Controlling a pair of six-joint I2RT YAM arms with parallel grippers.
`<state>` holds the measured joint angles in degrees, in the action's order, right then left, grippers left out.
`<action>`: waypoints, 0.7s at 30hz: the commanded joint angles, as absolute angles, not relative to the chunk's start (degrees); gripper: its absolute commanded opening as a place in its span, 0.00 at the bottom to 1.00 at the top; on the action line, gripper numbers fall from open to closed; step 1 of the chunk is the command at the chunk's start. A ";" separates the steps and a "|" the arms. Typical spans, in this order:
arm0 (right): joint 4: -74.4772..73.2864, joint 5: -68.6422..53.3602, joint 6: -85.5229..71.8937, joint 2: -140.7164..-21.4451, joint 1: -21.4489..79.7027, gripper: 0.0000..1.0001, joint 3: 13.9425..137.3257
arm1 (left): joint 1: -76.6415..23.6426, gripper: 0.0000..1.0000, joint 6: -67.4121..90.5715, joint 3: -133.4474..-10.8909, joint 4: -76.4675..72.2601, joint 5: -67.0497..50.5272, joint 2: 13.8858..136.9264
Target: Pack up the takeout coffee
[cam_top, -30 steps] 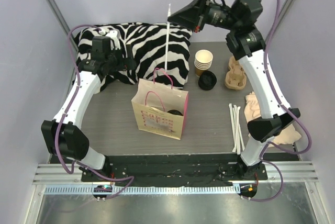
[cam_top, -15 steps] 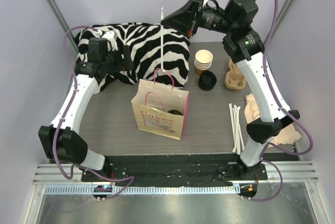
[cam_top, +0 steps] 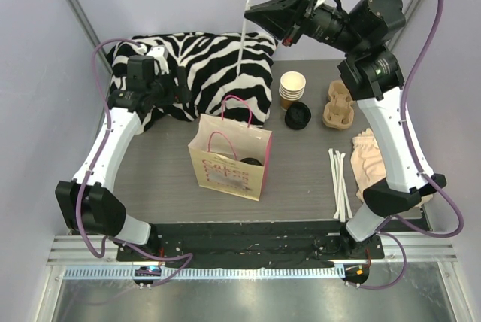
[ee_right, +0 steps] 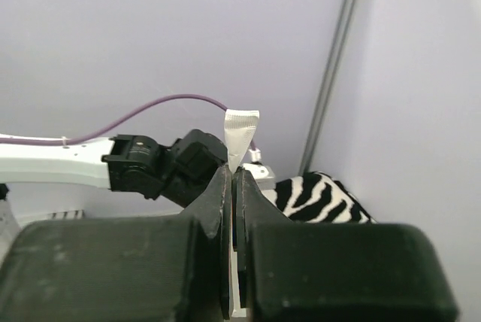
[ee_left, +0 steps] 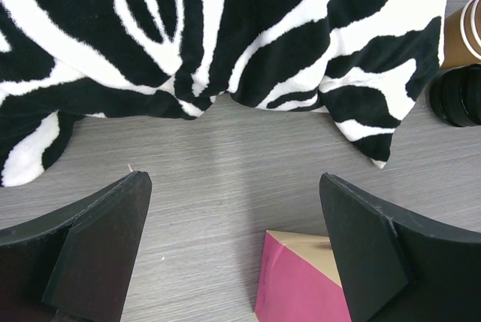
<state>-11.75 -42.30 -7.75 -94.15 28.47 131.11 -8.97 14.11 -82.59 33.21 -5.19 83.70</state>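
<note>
Your left arm (cam_top: 113, 141) climbs from its near-left base, elbow low, forearm reaching toward the far side. The wrist is bent so the left pincer (ee_left: 233, 186) slants forward and down. Its fingers (ee_left: 98, 247) are spread wide with nothing between them.

Your right arm (cam_top: 391, 126) stands tall from the near-right base, with the long link leaning back and the wrist turned left. The right pincer (ee_right: 229, 179) is raised high at the far side and points left, roughly level. Its jaws are pressed tight on a straw (ee_right: 241, 130): a short end pokes past the tips, and the top view shows the rest hanging below. The two pincers are well apart, with the right one much higher.
</note>
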 commanded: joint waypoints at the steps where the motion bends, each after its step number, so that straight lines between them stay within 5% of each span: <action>1: -8.00 -45.88 -13.27 -93.17 31.37 0.01 129.56 | -8.18 1.00 13.36 -82.18 31.64 -5.36 80.16; 21: -31.20 -45.18 16.08 -87.54 41.31 0.01 105.04 | -6.42 1.00 13.01 -76.38 33.05 -5.27 74.27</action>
<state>-29.39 -45.95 10.48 -91.20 40.84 108.77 -6.98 13.87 -77.19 33.50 -5.19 76.38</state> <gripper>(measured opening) 0.035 0.996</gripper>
